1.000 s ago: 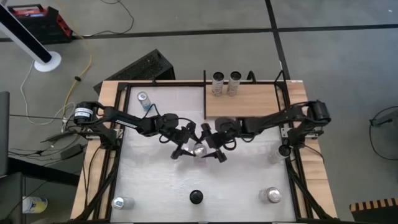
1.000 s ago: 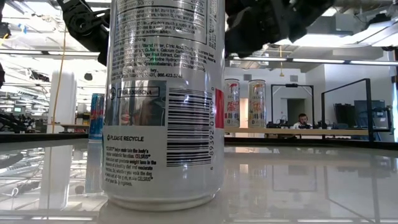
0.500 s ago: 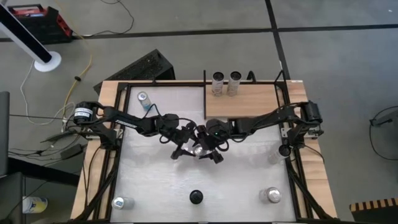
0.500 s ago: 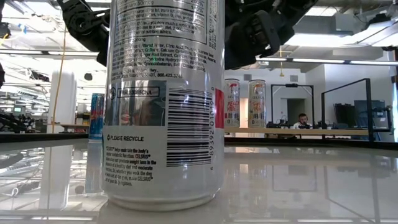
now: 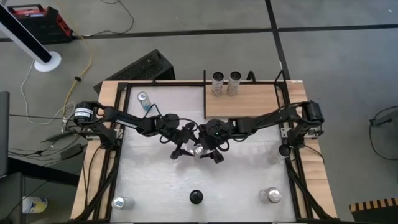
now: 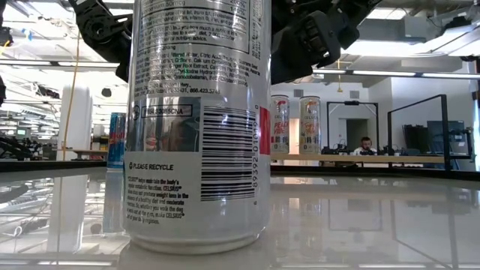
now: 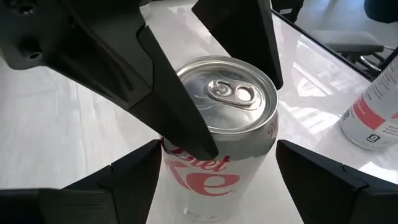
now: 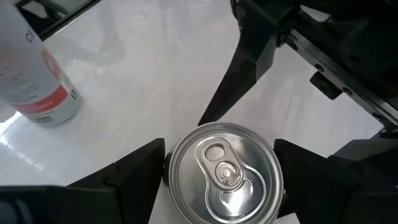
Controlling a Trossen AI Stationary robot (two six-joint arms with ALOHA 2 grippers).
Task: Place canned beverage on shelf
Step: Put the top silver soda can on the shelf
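The soda can (image 5: 199, 150) is upright over the middle of the white tabletop (image 5: 155, 186), between my two grippers; the shelf (image 5: 249, 102) lies well apart from it, at the far right corner, with two cans (image 5: 226, 83) already standing along its far edge.

My left gripper (image 5: 188, 144) has its jaws spread to either side of the can's wall, and in the left wrist view the can (image 7: 219, 140) fills the gap between the fingers (image 7: 112, 186); whether the pads actually press I cannot tell. My right gripper (image 5: 210, 149) comes from the other side, jaws likewise spread wide around the same can (image 8: 224, 171); its fingers (image 8: 134, 168) flank the rim closely, but contact is not clear either.

I judge the can stiff along its height yet thin-walled and easily dented if clenched hard; the tab looks unopened, so it is probably full and fairly heavy; the smooth metal will be slippery.

The best hold, I think, is on the straight wall around mid-height, below the tapered shoulder, squarely across its width; one gripper should take it while the other lets go, and it must stay upright on the way to the shelf.
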